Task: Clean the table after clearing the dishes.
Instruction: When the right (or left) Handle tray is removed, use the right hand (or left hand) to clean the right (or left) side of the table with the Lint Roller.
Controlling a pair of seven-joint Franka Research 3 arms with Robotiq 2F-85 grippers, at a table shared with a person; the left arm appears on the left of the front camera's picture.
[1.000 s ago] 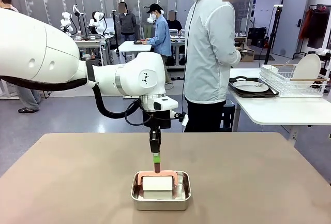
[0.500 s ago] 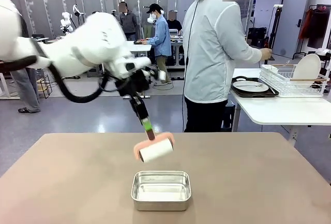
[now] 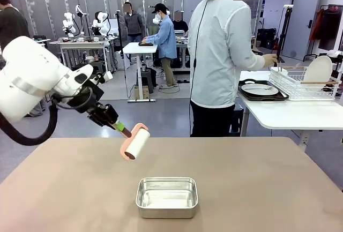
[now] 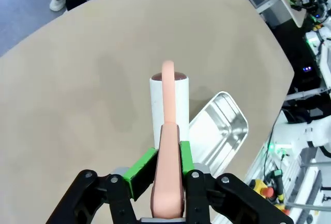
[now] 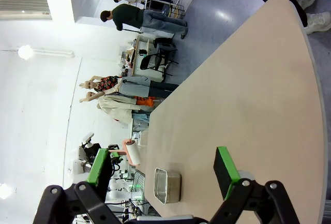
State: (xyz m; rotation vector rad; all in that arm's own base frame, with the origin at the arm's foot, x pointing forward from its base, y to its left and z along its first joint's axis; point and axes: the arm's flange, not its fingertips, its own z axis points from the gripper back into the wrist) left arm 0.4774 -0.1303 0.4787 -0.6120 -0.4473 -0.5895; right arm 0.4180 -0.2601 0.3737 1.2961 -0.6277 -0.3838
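My left gripper point(image 3: 120, 127) is shut on the pink handle of a lint roller point(image 3: 136, 142) and holds it tilted above the taupe table point(image 3: 257, 178), left of centre. In the left wrist view the green pads point(image 4: 140, 167) clamp the handle, and the white roller point(image 4: 168, 100) points away over the table point(image 4: 77, 94). My right gripper point(image 5: 161, 169) stands open with nothing between its fingers. The dishes are off on a white side table: a white plate on a dark tray point(image 3: 261, 89), and another plate point(image 3: 318, 71) standing upright in a wire rack.
A small steel pan point(image 3: 166, 196) sits empty near the table's front middle; it also shows as the pan point(image 4: 217, 133) just past the roller. A person point(image 3: 217, 55) stands at the far edge, turned toward the rack point(image 3: 300, 82) with one hand on it.
My left gripper lifted the roller out of the steel pan and swung it up and to the left. The pan is now empty. The person's hand reached to the rack.
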